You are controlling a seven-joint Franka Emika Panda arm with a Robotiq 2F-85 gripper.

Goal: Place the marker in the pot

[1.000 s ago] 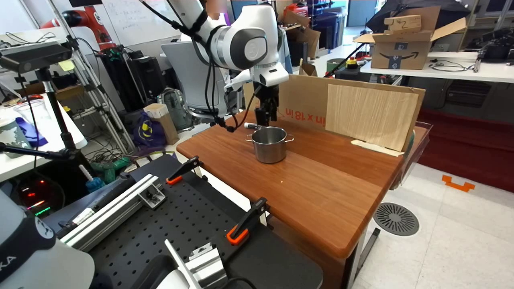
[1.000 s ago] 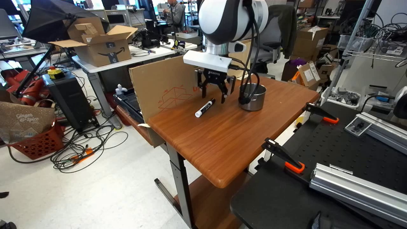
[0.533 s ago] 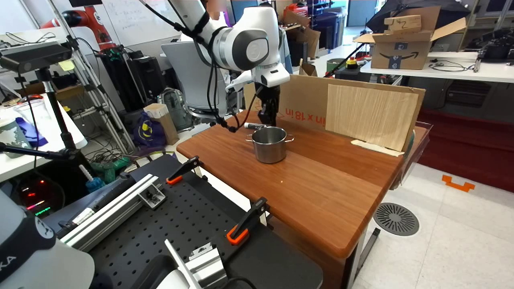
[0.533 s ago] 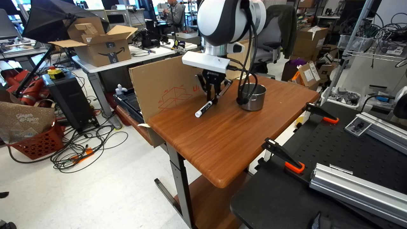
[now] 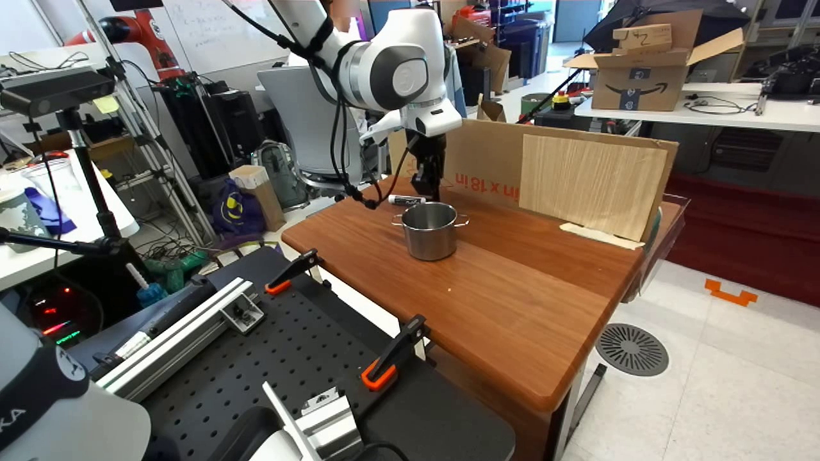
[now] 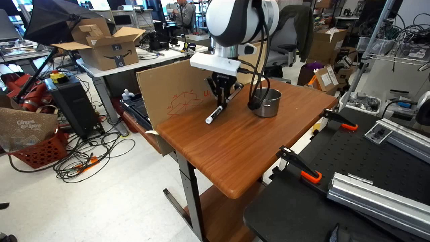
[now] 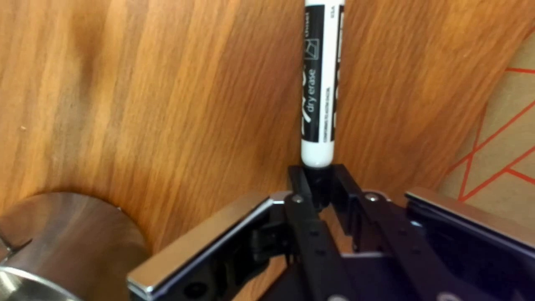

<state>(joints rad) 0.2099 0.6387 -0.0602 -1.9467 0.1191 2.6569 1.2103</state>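
The marker [image 7: 322, 83] is a black and white dry erase pen, its white end pointing away from my gripper [image 7: 318, 177]. Both fingers press on its dark cap end, which they partly hide. In an exterior view the marker [image 6: 214, 115] slants down from the fingertips, at or just above the tabletop; I cannot tell whether its white end touches. A shiny steel pot [image 5: 431, 240] with small side handles stands upright beside the gripper, apart from it. Part of the pot [image 7: 79, 242] shows at the wrist view's lower left.
Behind the gripper a cardboard panel [image 5: 483, 153] walls off the far side of the wooden table [image 5: 512, 307]. Black cables [image 6: 263, 64] hang from the arm and pass in front of the pot. Two clamps [image 5: 397, 353] sit along the near edge.
The jaws have gone from open above the marker to shut on its dark end. Arm and marker have since shifted very slightly. The pot has stayed put.
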